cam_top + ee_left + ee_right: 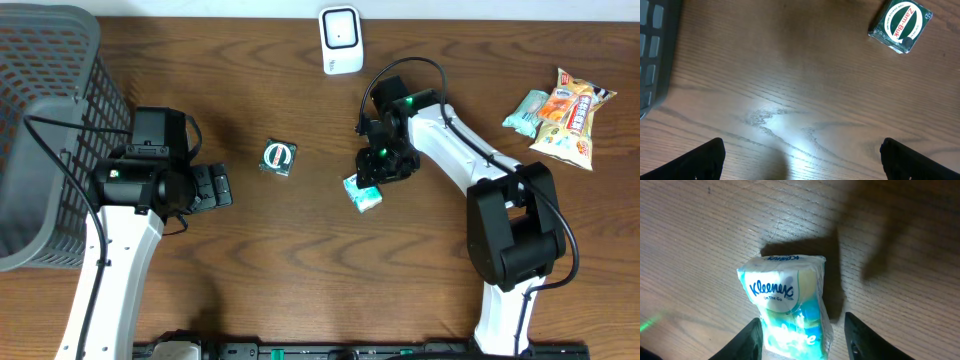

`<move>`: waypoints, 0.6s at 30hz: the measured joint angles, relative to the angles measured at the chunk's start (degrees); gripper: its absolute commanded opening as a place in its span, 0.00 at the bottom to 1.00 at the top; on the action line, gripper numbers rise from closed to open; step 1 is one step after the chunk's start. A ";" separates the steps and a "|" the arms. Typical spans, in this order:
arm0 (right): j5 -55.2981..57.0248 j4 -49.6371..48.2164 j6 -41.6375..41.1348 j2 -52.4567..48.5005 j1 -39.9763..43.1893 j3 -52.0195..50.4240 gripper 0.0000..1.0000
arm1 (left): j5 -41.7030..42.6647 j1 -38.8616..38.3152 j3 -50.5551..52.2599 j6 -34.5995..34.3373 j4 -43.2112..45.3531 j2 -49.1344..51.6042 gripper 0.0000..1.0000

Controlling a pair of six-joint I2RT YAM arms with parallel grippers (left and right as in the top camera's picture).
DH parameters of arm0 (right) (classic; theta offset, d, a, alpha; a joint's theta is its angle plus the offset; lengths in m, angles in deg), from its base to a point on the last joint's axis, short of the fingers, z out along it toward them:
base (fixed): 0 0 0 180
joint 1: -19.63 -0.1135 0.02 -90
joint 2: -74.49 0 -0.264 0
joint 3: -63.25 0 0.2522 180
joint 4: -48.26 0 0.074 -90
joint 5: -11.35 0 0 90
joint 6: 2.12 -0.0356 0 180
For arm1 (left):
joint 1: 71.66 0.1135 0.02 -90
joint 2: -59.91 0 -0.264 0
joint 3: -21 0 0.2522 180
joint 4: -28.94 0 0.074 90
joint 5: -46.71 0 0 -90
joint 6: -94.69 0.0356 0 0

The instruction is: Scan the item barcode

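Right gripper (801, 330) loosely astride Kleenex pack (780, 290), basket (62, 108) at table's (300, 260) left edge.

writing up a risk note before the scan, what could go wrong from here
1. The tissue pack lies off-centre between the open fingers of the right end effector, so closing could shove or twist it instead of gripping.
2. It looks like soft wrap; a squeeze may crumple it.
3. Only the logo side shows, no barcode, so it may reach the scanner facing the wrong way.
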 measured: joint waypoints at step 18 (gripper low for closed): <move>0.50 -4.02 0.07 0.00 -0.46 -4.07 0.35 | 0.00 0.00 0.00 0.00 0.00 0.00 0.98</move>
